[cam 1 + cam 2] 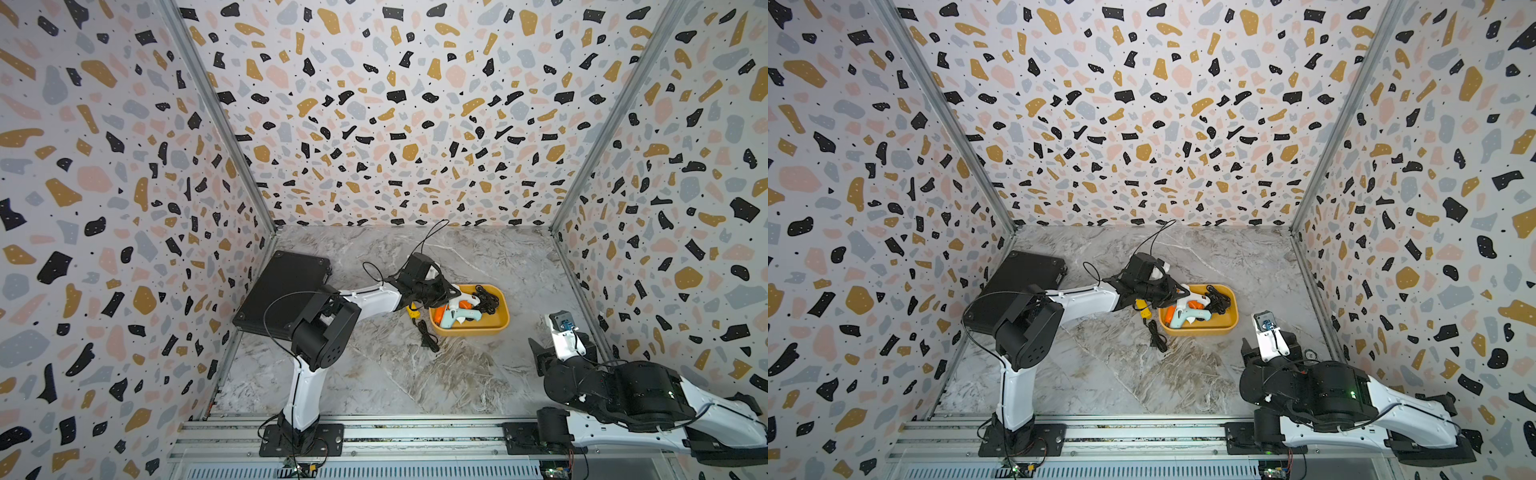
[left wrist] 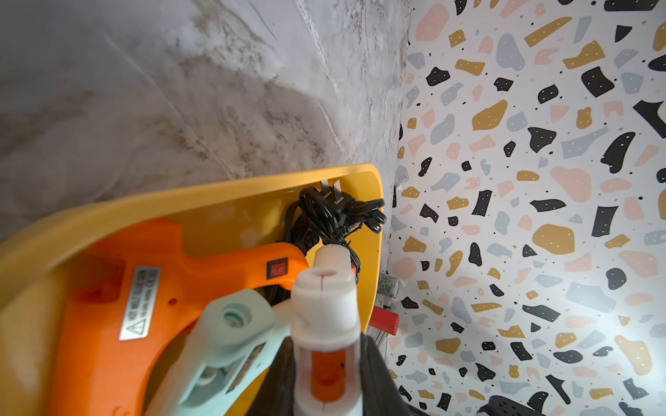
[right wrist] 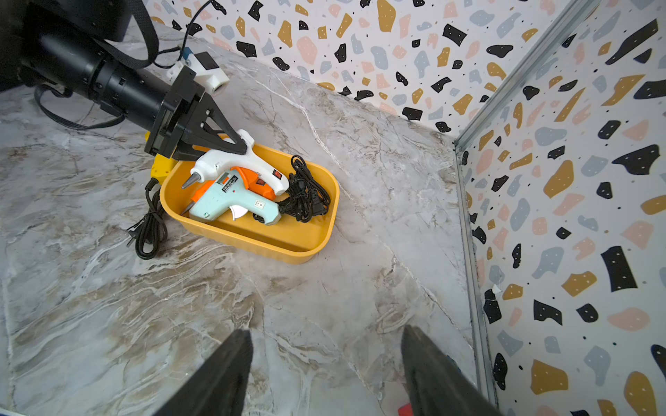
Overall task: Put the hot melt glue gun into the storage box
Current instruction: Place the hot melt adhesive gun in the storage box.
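Note:
The mustard-yellow storage box point(image 1: 469, 331) point(image 1: 1200, 331) point(image 3: 252, 245) sits right of the table's centre. An orange glue gun point(image 2: 108, 324) and a light blue glue gun point(image 3: 223, 201) lie inside it with bundled black cords point(image 3: 306, 194). My left gripper point(image 1: 451, 293) point(image 1: 1179, 291) point(image 3: 245, 144) is shut on a white hot melt glue gun point(image 3: 234, 162) point(image 2: 324, 299), low over the box's left end and on top of the other two. Near the right wall, my right gripper point(image 3: 326, 335) point(image 1: 536, 353) stands open with nothing in it.
A yellow glue gun point(image 1: 412, 311) point(image 3: 158, 167) with its black cord point(image 1: 428, 338) lies on the marble just left of the box. A large flat black case point(image 1: 282, 291) lies at the far left. The patterned walls close in on three sides.

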`<state>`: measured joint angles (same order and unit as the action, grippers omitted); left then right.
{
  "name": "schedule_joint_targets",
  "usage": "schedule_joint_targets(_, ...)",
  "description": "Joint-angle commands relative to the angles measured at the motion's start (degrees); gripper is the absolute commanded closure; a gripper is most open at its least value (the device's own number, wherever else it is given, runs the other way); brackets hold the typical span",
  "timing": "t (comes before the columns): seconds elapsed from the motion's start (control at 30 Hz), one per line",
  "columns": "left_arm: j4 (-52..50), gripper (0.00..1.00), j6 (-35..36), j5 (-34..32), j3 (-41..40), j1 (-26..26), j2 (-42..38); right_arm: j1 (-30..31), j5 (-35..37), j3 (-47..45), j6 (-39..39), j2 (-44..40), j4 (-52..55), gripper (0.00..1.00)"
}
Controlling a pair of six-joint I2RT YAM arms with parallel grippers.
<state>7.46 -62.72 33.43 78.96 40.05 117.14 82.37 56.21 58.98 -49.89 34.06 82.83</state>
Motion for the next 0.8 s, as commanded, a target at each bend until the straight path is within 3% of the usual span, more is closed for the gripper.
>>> schedule_joint_targets(0.0, -5.34, 1.0, 6.39, -1.21, 2.86, 0.04, 0.51, -0.18, 0.92, -0.09, 0.05, 0.78, 1.45, 0.29)
schedule_joint_targets(0.07, -6.76, 1.0, 8.02, -1.48, 3.28, 0.11, 0.82, -0.19, 0.98, -0.27, -0.04, 0.61, 1.53, 0.29)
schedule_joint_targets(0.2, -7.47, 0.84, 10.8, -2.18, 2.27, 0.1, 1.25, -0.19, 1.1, -0.28, 0.05, 0.42, 1.47, 0.28)
schedule_joint_targets(0.77, -19.48, 0.69, 32.62, -5.17, 11.29, -0.02, 3.92, -0.17, 1.53, 0.46, 1.39, 0.81, 1.37, 0.27)
